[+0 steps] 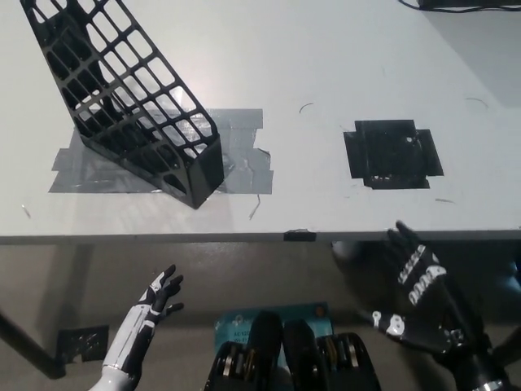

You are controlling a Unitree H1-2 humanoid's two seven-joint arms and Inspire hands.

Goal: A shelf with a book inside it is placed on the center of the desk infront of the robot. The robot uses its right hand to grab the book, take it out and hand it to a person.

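Shelf (130, 106) untouched, right hand (423, 297) spread below desk (326, 65)

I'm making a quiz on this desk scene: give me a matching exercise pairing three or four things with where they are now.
Things:
1. black wire-mesh shelf
2. black square tape patch
3. black right hand
4. white left hand

Places:
A. below the desk edge, lower left
B. on grey tape, desk's left part
C. below the desk edge, lower right
D. flat on the desk, right part

Pairs: 1-B, 2-D, 3-C, 4-A
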